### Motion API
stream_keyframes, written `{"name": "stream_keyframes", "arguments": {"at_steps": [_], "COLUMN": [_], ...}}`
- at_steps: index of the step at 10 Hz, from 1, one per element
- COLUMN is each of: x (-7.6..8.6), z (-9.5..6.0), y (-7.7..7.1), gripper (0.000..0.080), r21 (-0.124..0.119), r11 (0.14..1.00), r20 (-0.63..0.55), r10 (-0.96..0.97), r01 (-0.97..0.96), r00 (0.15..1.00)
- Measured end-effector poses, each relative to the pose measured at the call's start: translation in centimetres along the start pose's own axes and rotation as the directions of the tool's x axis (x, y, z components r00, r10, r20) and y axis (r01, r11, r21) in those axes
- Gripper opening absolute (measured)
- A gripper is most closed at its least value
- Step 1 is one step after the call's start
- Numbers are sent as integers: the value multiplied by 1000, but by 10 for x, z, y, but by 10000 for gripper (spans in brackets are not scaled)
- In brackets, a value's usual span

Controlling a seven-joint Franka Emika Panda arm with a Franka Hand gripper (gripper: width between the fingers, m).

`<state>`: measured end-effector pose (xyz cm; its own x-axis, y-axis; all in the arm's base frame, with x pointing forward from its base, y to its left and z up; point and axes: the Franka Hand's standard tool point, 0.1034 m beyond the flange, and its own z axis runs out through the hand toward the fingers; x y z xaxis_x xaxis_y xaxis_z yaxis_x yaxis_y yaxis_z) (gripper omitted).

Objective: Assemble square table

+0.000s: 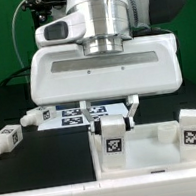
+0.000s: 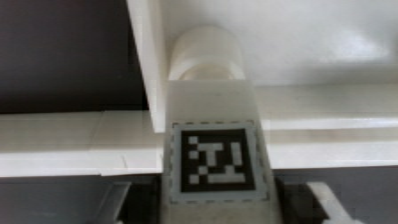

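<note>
Pincer tilted and clamped on an upright leg on the panel.

The pincer point(image 1: 111, 109) hangs at a tilt from the arm point(image 1: 96, 26), whose white housing fills the upper middle of the exterior view. Its dark fingers point(image 2: 128, 205) flank a tagged leg point(image 1: 113, 137) and clamp it. That leg stands upright on the square panel point(image 1: 156, 165) at the lower edge, with a second leg point(image 1: 191, 125) upright toward the exterior view's right. A third leg point(image 1: 3, 141) and a fourth leg point(image 1: 33, 117) lie on the dark table point(image 1: 34, 160) at the left. The panel is cut off below, the marker board point(image 1: 78, 115) is partly hidden, and the wrist view is blurred.
</note>
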<state>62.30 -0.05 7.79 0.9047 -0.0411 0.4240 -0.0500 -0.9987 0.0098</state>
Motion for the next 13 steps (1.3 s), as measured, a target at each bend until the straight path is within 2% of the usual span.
{"name": "stream_keyframes", "arguments": {"at_steps": [1, 2, 3, 4, 5, 6, 7, 8, 10, 11, 12, 13], "x": [0, 0, -1, -3, 4, 4, 0, 3, 0, 4, 9, 7], "z": [0, 0, 1, -1, -11, -13, -11, -11, -7, -3, 0, 0], "y": [0, 0, 0, 0, 6, 6, -3, -6, -8, -5, -1, -1], "gripper": [285, 335, 335, 477, 609, 609, 637, 648, 649, 649, 649, 527], "r21": [0, 0, 4, 20, 31, 42, 67, 81, 82, 77, 73, 72], "r11": [1000, 1000, 1000, 1000, 999, 998, 992, 985, 977, 981, 983, 983], "r20": [0, 0, 12, 54, 82, 117, 221, 307, 452, 480, 441, 443], "r10": [0, 0, 1, 7, 18, 49, 90, 122, 139, 118, 118, 119], "r01": [0, 0, -1, -8, -21, -55, -107, -153, -196, -176, -166, -168], "r00": [1000, 1000, 1000, 999, 996, 992, 971, 944, 881, 870, 890, 889]}}
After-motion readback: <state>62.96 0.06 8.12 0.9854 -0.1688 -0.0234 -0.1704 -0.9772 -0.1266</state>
